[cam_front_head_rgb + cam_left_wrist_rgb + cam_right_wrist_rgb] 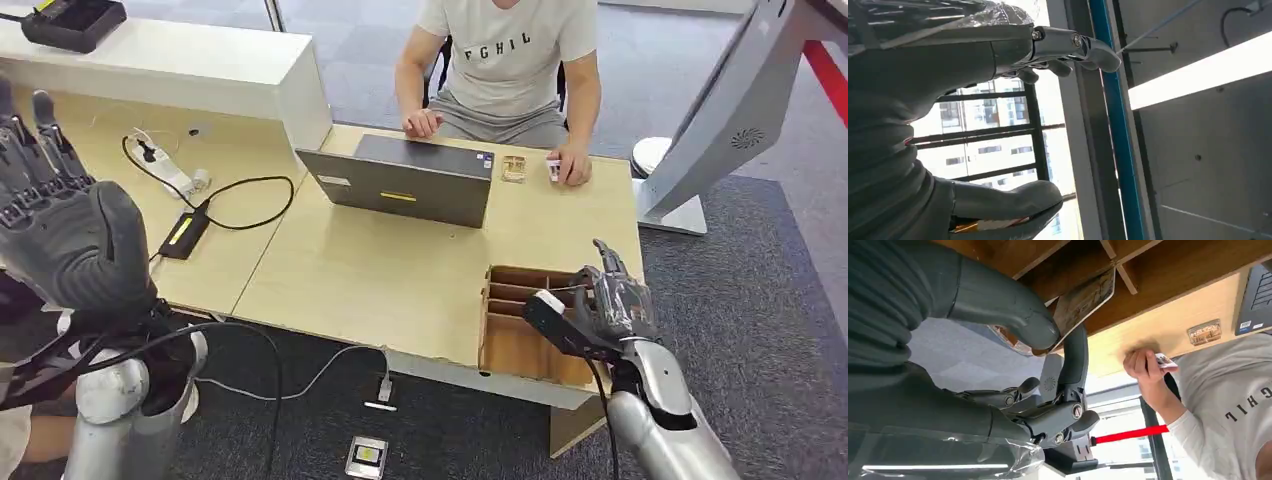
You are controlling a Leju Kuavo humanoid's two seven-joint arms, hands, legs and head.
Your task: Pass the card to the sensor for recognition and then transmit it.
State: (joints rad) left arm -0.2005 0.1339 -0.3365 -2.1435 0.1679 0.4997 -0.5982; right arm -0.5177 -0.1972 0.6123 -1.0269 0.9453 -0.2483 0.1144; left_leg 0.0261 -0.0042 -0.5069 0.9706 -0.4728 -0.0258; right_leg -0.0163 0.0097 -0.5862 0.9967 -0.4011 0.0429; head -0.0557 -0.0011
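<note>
Over at the near right corner of the light wooden counter (400,270), the right hand (600,305) pinches a thin printed card (1083,302) between thumb and a finger, just above the brown slotted wooden box (515,325) at the counter's edge. Up on the left, the left hand (60,220) is raised, fingers apart and holding nothing. Across the counter sits a person in a pale T-shirt (510,50) behind a grey laptop (405,180), one hand (572,165) resting on a small white object.
</note>
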